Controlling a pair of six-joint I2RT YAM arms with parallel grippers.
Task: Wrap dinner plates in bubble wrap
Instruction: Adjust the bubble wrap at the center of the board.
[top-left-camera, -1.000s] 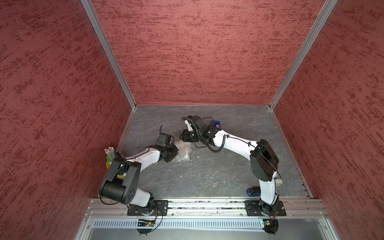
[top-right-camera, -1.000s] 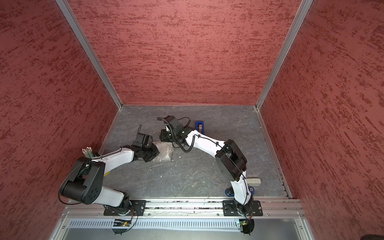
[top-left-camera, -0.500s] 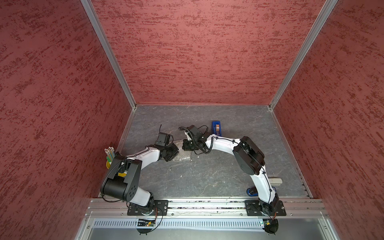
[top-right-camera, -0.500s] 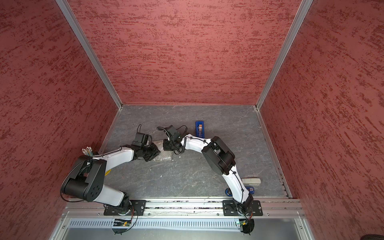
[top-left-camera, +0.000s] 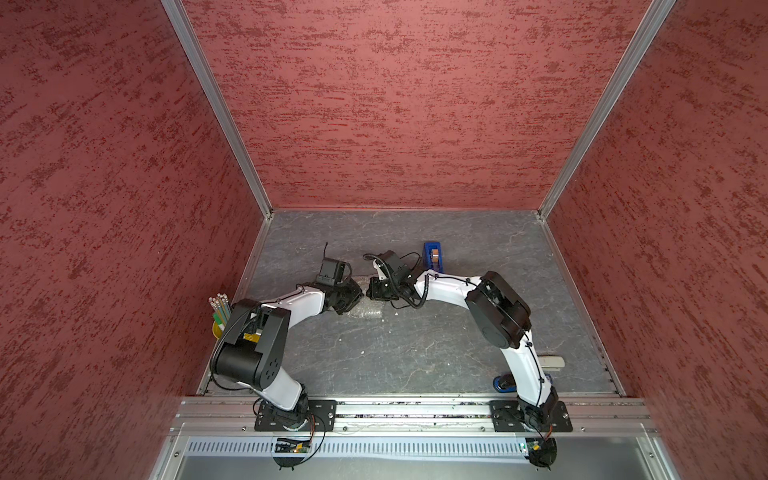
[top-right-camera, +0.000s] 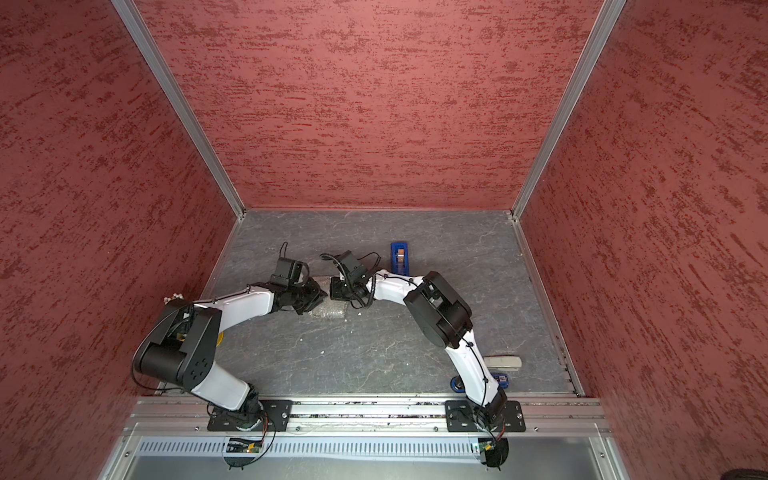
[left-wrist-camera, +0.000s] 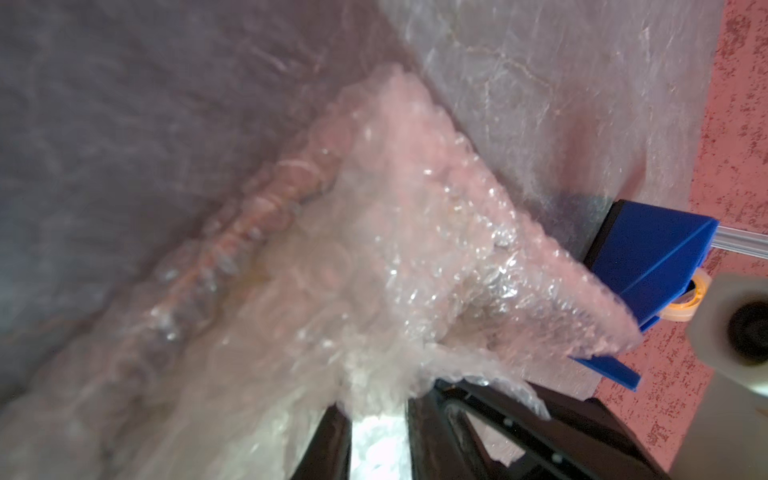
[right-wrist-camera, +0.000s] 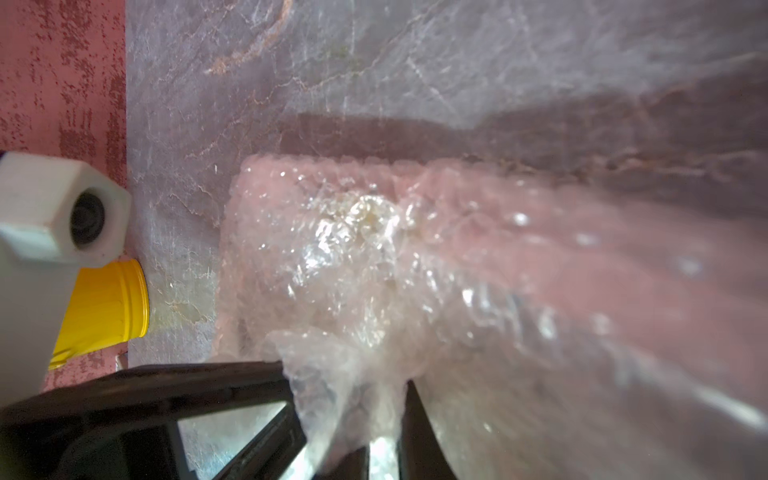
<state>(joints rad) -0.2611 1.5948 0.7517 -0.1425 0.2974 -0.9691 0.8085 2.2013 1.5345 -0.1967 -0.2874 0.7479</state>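
- The yellow pencil cup (right-wrist-camera: 106, 305) stands well off to the outer side of the left fingers (left-wrist-camera: 326, 453), out of the work.
- The left fingers are pinched together on a gathered fold of the bubble wrap (top-left-camera: 368, 311), which bunches into the narrow gap between them. They have shifted little over the last second.
- The bubble wrap lies on the table (top-left-camera: 415, 353) as a compact bundle, between and just below both sets of fingers. The dinner plate is hidden inside it, and only a faint yellow tinge shows through the layers.
- The right fingers (right-wrist-camera: 413, 444), clamped on another bunch of wrap, have come down from above and now almost meet the left fingers. That flap looks drawn across the plate, so the wrapping is probably nearly closed.
- The blue tape dispenser (top-left-camera: 432, 255) sits well to the right of the right fingers and somewhat behind them. Sealing seems to be what remains.
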